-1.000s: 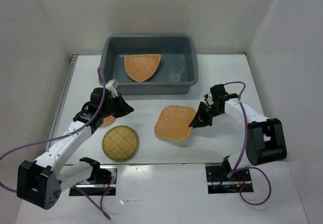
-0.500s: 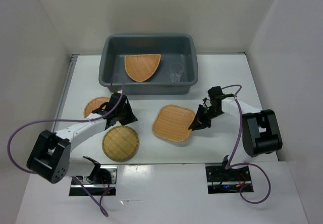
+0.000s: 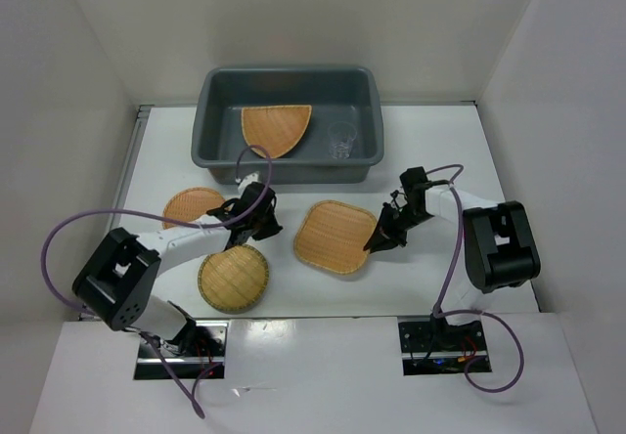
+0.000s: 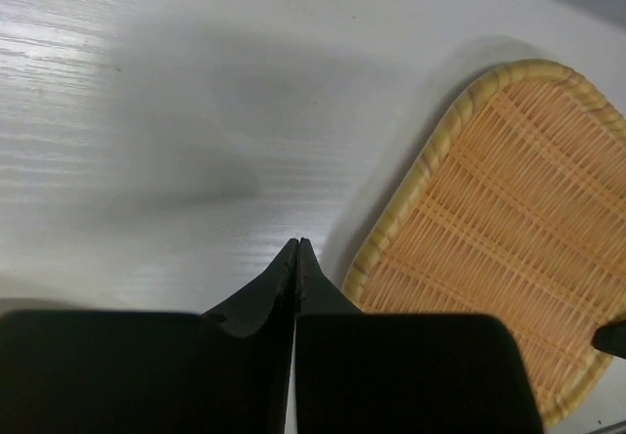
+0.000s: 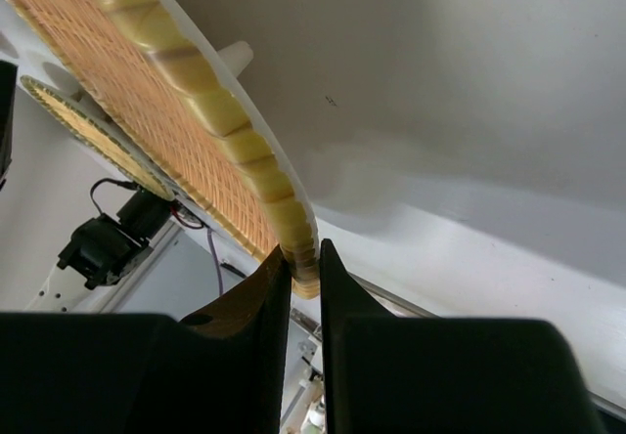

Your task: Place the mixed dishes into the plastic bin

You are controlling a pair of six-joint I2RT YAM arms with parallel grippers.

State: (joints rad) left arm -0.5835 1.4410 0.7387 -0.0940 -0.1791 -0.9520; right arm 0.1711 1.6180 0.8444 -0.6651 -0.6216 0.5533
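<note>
The right gripper (image 5: 304, 258) pinched the rim of the square tray (image 3: 335, 237), which it held above the table (image 3: 440, 151) in front of the bin (image 3: 217, 152). The left gripper (image 4: 297, 245) was closed on nothing, just beside the tray's other edge. The best way would be to lift slowly, keep the pinch firm, clear the bin's rim, then let go inside.

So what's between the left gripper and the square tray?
Just bare table: the left gripper sits shut beside the square tray, shown in left wrist view.
</note>
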